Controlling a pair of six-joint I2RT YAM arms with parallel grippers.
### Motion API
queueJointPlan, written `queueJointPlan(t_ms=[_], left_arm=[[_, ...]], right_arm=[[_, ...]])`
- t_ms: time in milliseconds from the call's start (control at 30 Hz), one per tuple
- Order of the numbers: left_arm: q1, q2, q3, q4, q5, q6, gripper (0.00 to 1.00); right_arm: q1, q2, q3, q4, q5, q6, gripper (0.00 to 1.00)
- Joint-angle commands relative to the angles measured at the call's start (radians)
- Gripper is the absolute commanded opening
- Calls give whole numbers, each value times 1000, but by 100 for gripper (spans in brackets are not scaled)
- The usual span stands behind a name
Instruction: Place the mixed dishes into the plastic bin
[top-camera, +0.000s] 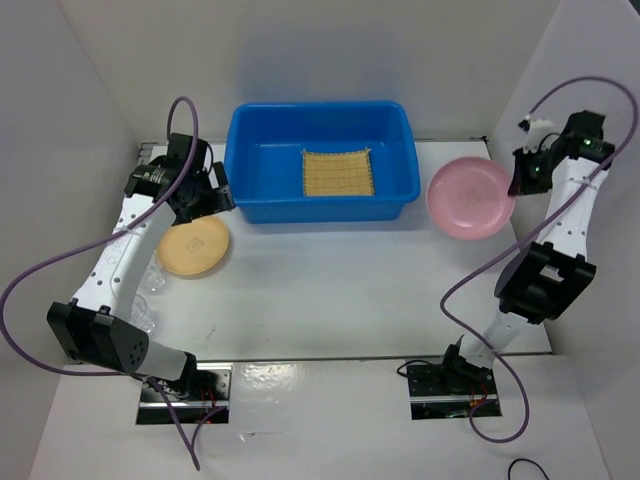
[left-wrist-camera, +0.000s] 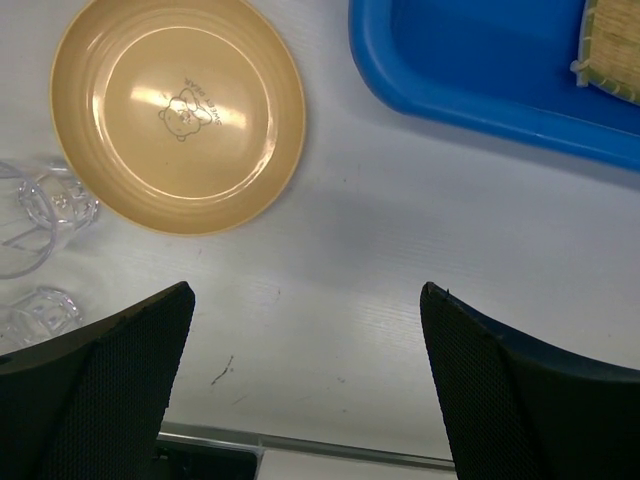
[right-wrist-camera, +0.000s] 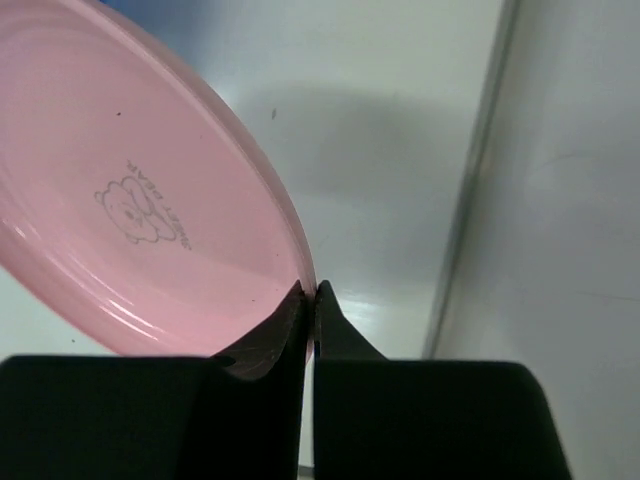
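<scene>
Right wrist: pink plate (right-wrist-camera: 130, 200) in claw (right-wrist-camera: 310, 293)

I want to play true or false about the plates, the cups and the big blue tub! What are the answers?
1. The woven mat lies inside the blue bin. True.
2. The pink plate is in the bin too. False: it is outside the bin, pinched at its rim by the right end effector.
3. The left end effector is shut on the orange plate. False: it is open and holds nothing, and the plate lies on the table.
4. The clear cups stand outside the bin, next to the orange plate. True.
</scene>
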Motion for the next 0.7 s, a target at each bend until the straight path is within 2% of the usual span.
queueJointPlan(t_ms=[0, 33, 200, 300, 400, 500, 667], left_arm=[[12, -19, -2, 43, -19, 36, 100], [12, -7, 8, 43, -19, 24, 100], [24, 3, 8, 71, 31, 3, 100], [47, 3, -1, 71, 53, 3, 100], [47, -6, -2, 57, -4, -7, 100], [56, -6, -14, 19, -21, -36, 98], [65, -17, -50, -21, -32, -36, 93]], right_arm=[[10, -39, 192, -149, -131, -32, 0], [22, -39, 234, -149, -132, -12, 0], [264, 72, 542, -149, -81, 77, 0], [411, 214, 741, -149, -55, 118, 0], [548, 379, 921, -149, 25, 128, 0], [614, 556, 1137, -149, 45, 147, 0], [651, 796, 1274, -103, 85, 166, 0]])
